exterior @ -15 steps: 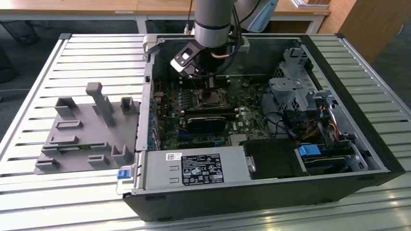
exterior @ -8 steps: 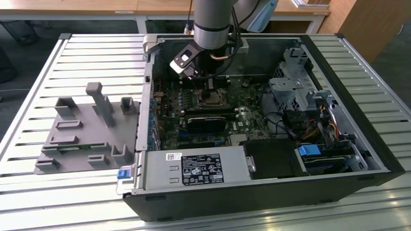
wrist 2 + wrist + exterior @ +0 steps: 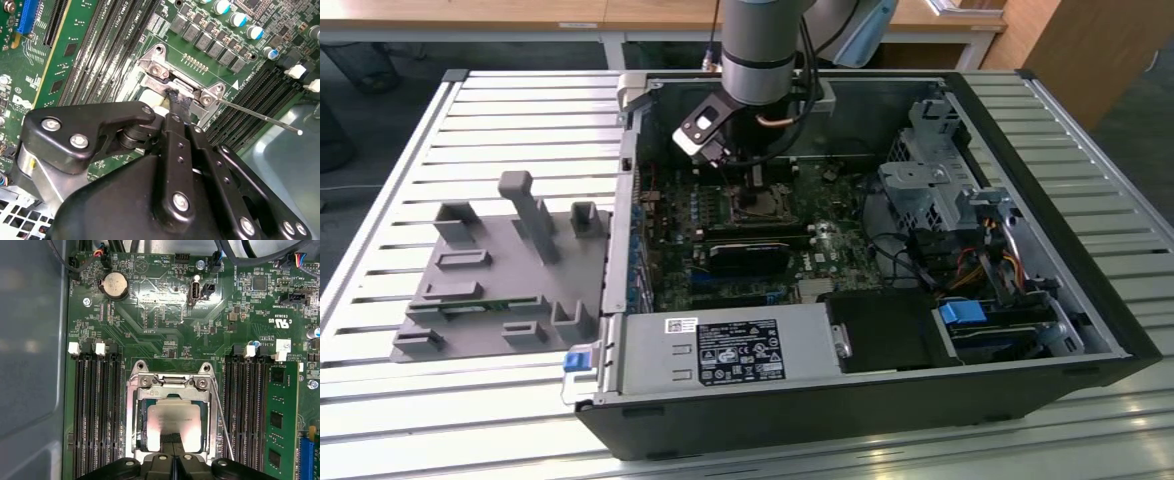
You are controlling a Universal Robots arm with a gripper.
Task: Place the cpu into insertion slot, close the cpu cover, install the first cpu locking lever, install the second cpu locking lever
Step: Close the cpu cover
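Bearing down at one edge of the cpu cover [image 3: 132, 415] with the gripper [image 3: 178, 101], fingers pressed together and clamped on nothing.

Looks past the first step and, most likely, the second. In the first wrist view, finds the cpu [image 3: 175, 417] lying flat inside the insertion slot [image 3: 142, 432], framed by the cover's square cut-out, with the cover seemingly lowered over it. Places the fingertips right at the cover's edge, touching it or just above the cpu; cannot tell which. Leaves at least one lever to do, by the look of it: shows a thin locking lever [image 3: 260, 117] angled up clear of the green board [image 3: 165, 315], unlatched, just beside the memory slots [image 3: 97, 415]. Cannot make out the other lever.
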